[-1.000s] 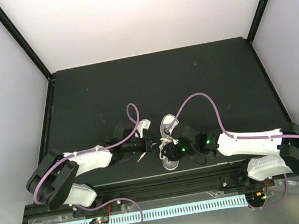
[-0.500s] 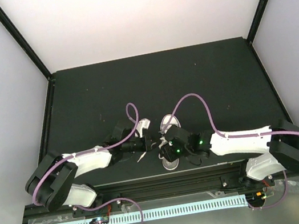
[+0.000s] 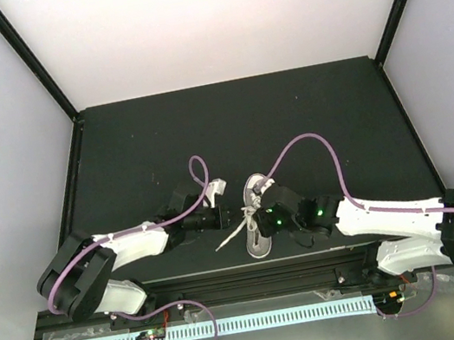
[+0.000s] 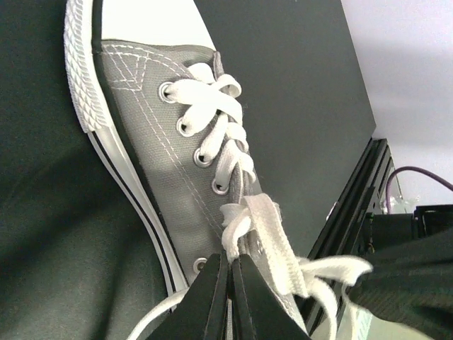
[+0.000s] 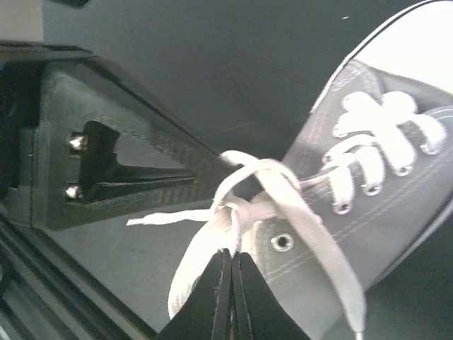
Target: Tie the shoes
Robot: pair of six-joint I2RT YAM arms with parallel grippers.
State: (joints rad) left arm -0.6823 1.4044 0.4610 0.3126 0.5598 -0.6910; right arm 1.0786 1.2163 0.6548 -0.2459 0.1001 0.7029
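Observation:
A small grey canvas sneaker (image 3: 256,186) with a white sole and toe cap lies on the black table, between the two arms. It also shows in the left wrist view (image 4: 159,177) and the right wrist view (image 5: 396,212). My left gripper (image 3: 237,218) (image 4: 229,256) is shut on a white lace loop (image 4: 244,227) at the top eyelets. My right gripper (image 3: 259,219) (image 5: 231,253) is shut on another loop of the white lace (image 5: 212,248) by the knot. The loops cross over the shoe's throat. A loose lace end (image 3: 229,240) trails left on the table.
A black rail (image 3: 263,274) runs along the near edge just behind the shoe's heel. Purple cables (image 3: 306,145) arch over both arms. The left gripper's black body (image 5: 106,170) shows close in the right wrist view. Black frame posts stand at the table's sides.
The right arm swung left, then drew back right with the lace in its jaws. The loose lace end at the shoe's lower left now stretches out longer. The left arm barely moved.

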